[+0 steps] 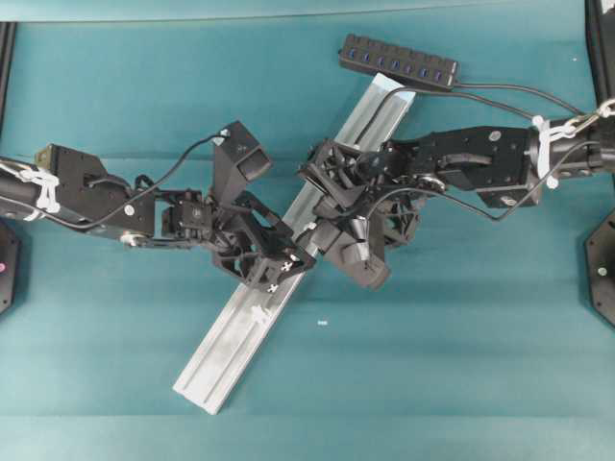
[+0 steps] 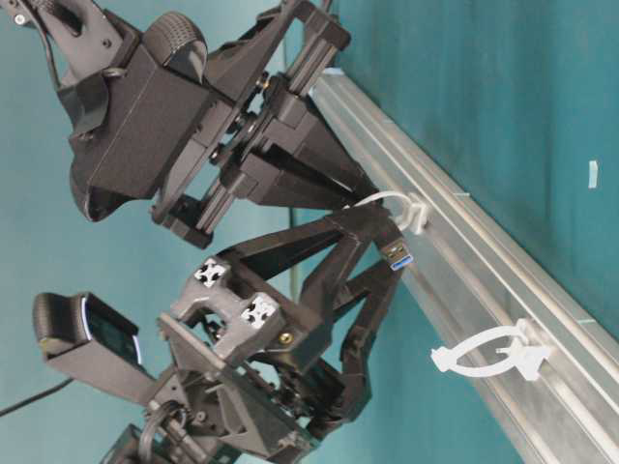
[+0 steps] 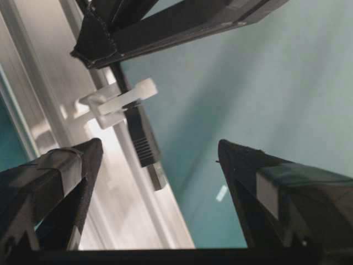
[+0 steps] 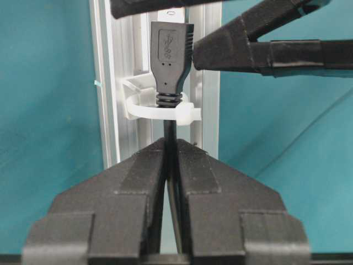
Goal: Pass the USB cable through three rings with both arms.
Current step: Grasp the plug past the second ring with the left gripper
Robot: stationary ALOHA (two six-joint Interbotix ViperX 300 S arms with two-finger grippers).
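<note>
USB cable (image 4: 170, 66) (through ring (image 4: 160, 109)), between left end effector (image 3: 157, 165) fingers

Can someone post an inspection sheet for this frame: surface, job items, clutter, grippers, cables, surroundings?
Surface: teal mat, aluminium rail lying diagonally on it.
Job's things: USB plug is poked through one white ring; a second ring on the rail holds nothing; third ring not identified.
Clutter: small white scrap on the mat.
Grippers: right gripper shut on the USB cable just behind the ring; left gripper open, fingers either side of the plug, not touching.
Cables: cord runs from the black hub toward the right arm.
Surroundings: black frame parts at the left and right edges.
</note>
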